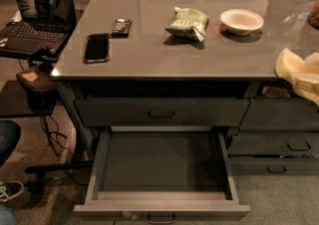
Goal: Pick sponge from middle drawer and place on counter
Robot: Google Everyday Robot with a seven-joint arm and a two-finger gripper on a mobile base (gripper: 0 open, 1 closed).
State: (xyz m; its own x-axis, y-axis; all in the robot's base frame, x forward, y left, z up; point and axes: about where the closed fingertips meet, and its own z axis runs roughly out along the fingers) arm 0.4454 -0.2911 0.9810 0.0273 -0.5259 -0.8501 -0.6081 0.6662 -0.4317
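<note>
The pale yellow sponge (290,65) hangs in the air at the far right, level with the front edge of the grey counter (149,40). My gripper (310,80) is at the right border of the view, pale and partly cut off, shut on the sponge. The middle drawer (159,164) is pulled wide open below the counter. Its dark interior holds nothing that I can see.
On the counter lie a green snack bag (187,21), a white bowl (241,21), a black phone (96,47) and a small dark device (121,26). A laptop (37,12) sits on a side table at the left. The top drawer (160,113) is closed. Narrower drawers (279,144) are at the right.
</note>
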